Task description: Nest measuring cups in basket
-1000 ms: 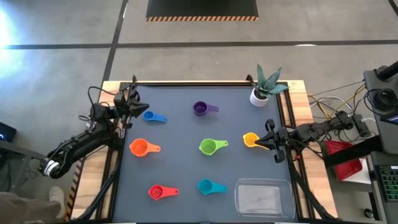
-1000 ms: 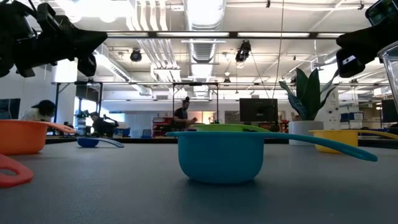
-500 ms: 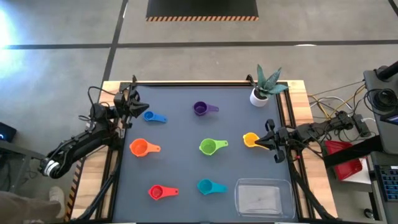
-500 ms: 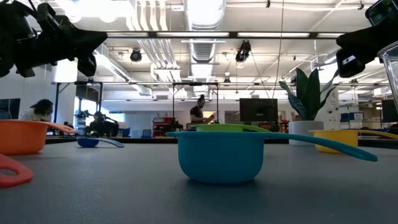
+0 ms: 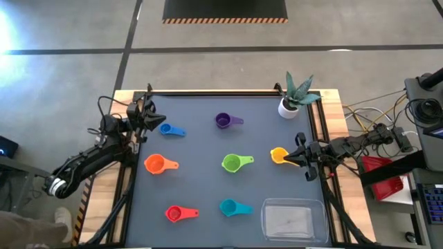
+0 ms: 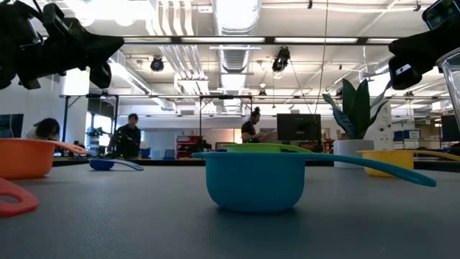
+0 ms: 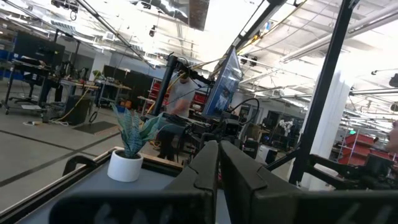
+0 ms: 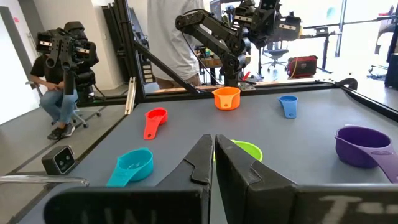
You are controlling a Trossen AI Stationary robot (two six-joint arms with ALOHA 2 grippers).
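High view first, working across from my left: the left gripper (image 5: 149, 113) sits at the table's (image 5: 201, 138) left edge toward the far corner, fingers pressed together on nothing, with the blue cup (image 5: 166, 128) just beside its tip. Nearer me on that side are the orange cup (image 5: 155, 164) and, nearer still, the red cup (image 5: 174, 213). In the middle column I see the purple cup (image 5: 223, 121) farthest away, the green cup (image 5: 232, 163) at centre, and the teal cup (image 5: 228, 207) closest to the near edge. Right of those, the yellow cup (image 5: 278, 155) lies on the mat well below the tip of the right gripper (image 5: 299, 156), whose fingers are also closed and empty; it waits at the right edge. A white plant pot (image 5: 288, 106) stands in the far right corner. The clear basket (image 5: 293, 220) rests in the near right corner, holding no cups. All seven cups lie apart on the mat.
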